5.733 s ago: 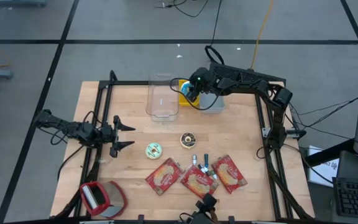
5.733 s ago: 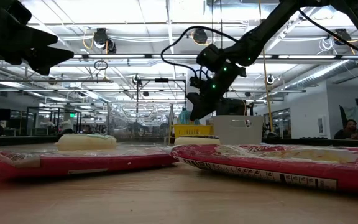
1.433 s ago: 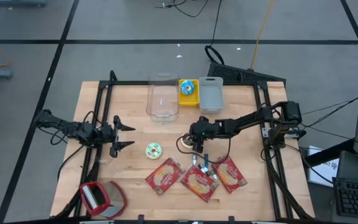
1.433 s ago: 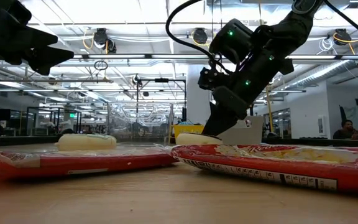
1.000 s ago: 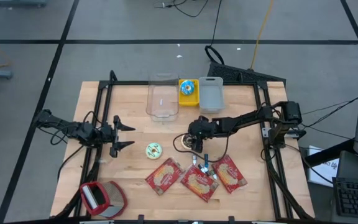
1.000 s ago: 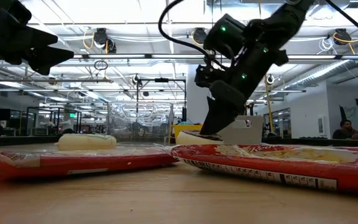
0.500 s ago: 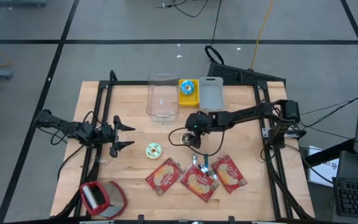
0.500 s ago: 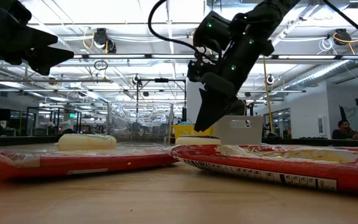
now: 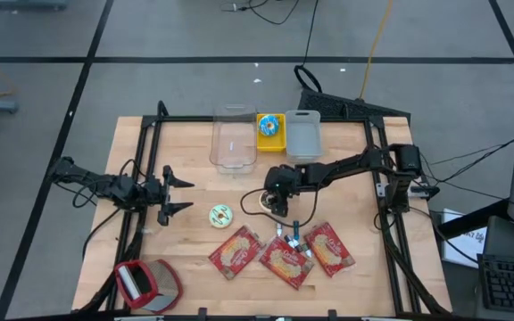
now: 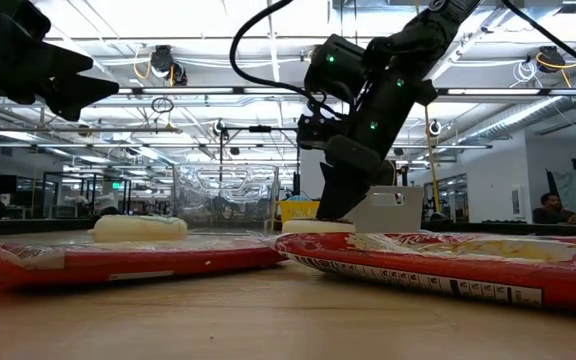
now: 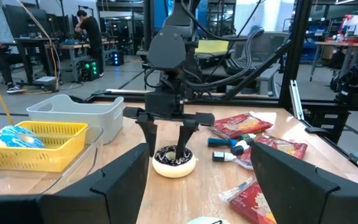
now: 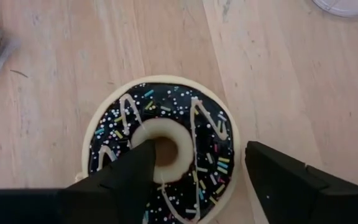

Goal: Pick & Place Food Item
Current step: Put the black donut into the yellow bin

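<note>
Two arms are seen over the wooden table [image 9: 194,192]: the left gripper [image 9: 169,188] is parked at its left edge, fingers spread. Mid-table, the right gripper [image 11: 168,144] is angled down, jaws apart, one finger in the chocolate donut [image 12: 161,149] hole, nothing clamped.

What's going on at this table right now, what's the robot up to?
The right arm's pincer is down over a chocolate-iced donut with sprinkles near the middle of the wooden table. Its jaws are open, one finger at the donut's hole, the other outside the rim; the donut is still on the wood. The left pincer waits open at the table's left side.
</note>
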Motion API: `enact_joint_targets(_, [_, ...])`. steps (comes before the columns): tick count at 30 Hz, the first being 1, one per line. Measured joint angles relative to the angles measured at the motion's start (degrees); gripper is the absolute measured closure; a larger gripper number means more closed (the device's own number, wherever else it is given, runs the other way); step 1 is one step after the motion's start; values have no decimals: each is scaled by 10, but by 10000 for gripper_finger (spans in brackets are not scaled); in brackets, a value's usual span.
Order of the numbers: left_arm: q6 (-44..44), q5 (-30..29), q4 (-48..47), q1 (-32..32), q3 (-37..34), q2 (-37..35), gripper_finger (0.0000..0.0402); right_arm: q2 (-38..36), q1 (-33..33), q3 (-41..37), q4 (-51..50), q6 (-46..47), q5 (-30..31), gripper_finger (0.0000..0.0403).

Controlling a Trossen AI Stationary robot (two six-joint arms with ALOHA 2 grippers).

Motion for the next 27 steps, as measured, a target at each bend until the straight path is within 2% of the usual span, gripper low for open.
enact_joint_targets(14, [0, 0, 0, 0, 0, 0, 117, 0, 0, 0, 0, -9, 1, 294])
enact_joint_targets(27, [0, 0, 0, 0, 0, 0, 117, 0, -3, 0, 4, -10, 0, 353])
